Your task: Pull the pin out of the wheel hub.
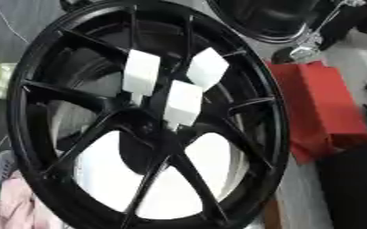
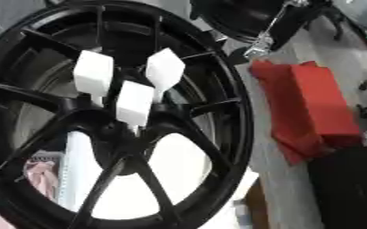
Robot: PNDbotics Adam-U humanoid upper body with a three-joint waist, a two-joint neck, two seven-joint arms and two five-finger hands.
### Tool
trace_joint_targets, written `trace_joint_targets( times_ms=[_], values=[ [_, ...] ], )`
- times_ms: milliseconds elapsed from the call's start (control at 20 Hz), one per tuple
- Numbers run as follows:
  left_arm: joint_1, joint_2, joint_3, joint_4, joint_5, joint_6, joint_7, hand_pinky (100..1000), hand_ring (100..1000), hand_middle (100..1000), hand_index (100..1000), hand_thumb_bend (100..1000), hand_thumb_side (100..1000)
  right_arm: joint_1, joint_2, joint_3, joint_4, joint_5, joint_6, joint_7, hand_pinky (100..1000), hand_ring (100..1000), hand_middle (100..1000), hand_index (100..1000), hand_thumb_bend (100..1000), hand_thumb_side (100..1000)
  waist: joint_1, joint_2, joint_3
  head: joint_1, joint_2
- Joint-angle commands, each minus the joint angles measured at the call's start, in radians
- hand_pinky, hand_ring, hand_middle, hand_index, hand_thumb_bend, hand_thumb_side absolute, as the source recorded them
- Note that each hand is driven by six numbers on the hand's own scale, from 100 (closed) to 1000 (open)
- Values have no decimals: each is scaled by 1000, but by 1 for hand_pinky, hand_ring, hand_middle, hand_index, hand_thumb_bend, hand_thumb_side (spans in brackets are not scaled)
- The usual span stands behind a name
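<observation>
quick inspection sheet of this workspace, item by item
surface: mostly hidden behind the wheel
job's things: black spoked wheel hub fills the view, tilted; three white block-headed pins stick out around its centre
clutter: red bag to the right; pink cloth at lower left
hands: right gripper at the upper right
cables: thin cable at upper left
surroundings: second dark rim at the top

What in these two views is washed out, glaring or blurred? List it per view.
Left eye view: the gaps between the lower spokes of the black wheel hub blow out to plain white; the three white pins lose surface detail. Right eye view: the same white-out; the red bag is soft-edged. Both views are slightly blurred; the right gripper shows at the upper right.
</observation>
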Motion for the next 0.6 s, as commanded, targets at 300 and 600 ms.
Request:
trace_joint_targets(
  times_ms=[300, 600],
  values=[
    [-13, 27, 1, -15, 4, 0, -4, 905, 492, 581, 761, 100, 752, -47, 11, 14, 18, -24, -18, 57, 842, 821, 727, 803, 526, 141, 9, -15, 3, -11, -14],
    [-15, 26, 0, -15, 4, 0, -6, 906, 491, 581, 761, 100, 754, -68, 33, 35, 35, -20, -6, 67, 847, 824, 732, 827, 544, 130, 8, -13, 5, -16, -13]
  ],
)
